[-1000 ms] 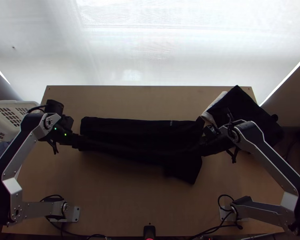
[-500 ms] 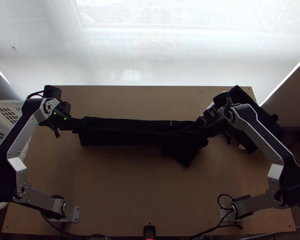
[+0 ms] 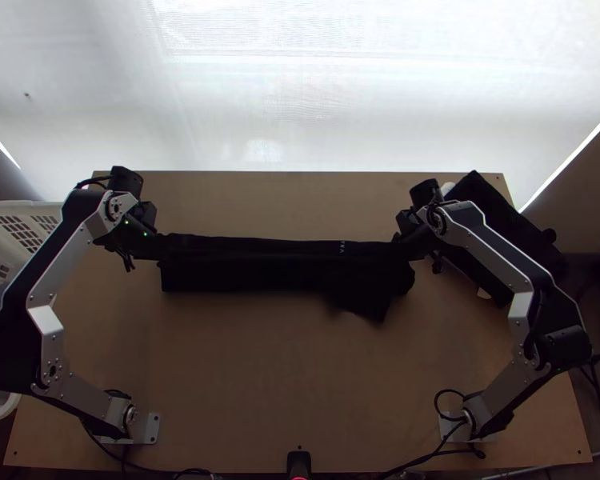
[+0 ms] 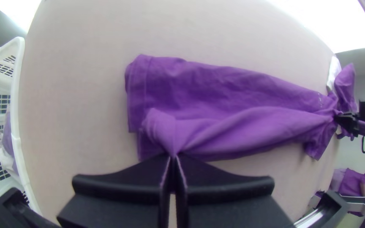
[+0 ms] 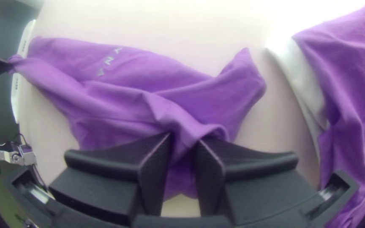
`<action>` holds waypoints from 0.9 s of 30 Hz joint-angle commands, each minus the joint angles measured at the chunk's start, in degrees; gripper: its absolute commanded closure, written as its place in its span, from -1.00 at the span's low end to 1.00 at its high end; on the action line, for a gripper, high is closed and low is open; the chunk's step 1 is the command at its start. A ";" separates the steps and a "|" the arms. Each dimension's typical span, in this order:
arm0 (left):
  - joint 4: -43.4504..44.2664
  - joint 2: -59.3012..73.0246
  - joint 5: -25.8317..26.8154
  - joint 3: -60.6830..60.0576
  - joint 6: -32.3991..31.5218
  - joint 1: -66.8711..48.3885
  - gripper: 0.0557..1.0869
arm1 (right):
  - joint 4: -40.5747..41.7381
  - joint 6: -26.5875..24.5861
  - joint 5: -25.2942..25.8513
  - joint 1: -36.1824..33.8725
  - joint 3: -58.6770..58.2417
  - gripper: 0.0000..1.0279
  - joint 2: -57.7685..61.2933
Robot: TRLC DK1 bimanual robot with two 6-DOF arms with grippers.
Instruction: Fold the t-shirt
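The t-shirt, black in the top view (image 3: pixel 276 272) and purple in the left wrist view (image 4: pixel 220 84) and right wrist view (image 5: pixel 127 63), lies as a long folded strip across the table. A flap is drawn over it between both grippers, and a corner sticks out at its near right. At the strip's left end is my left gripper (image 3: pixel 161 246), in its wrist view (image 4: pixel 173 158) shut on the flap's bunched end. My right gripper (image 3: pixel 406 246), at the right end, has a thick bunch between its fingers in its wrist view (image 5: pixel 184 141).
More dark cloth (image 3: pixel 500 232) with a white part lies at the table's far right corner. A white basket (image 3: pixel 16 216) stands beyond the left edge. A small black device (image 3: pixel 298 462) sits at the table's near edge.
Both grippers have moved toward the table's far side with the cloth, drawing the near layer over the far part. The strip is narrower, and the right gripper has also come down slightly.
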 commanded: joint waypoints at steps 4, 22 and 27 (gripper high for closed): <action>-0.68 -1.53 -0.02 -0.38 -2.71 -3.67 0.92 | -0.40 1.27 4.56 -0.26 -0.81 -0.30 -0.72; 2.13 -4.51 -0.10 -3.55 -2.62 -4.90 0.92 | -18.59 9.09 -5.20 11.87 -13.20 -0.52 -15.66; 2.13 -5.04 -0.19 -3.55 -2.36 -4.63 0.92 | -11.12 8.66 -5.20 12.83 -13.47 -0.17 -10.39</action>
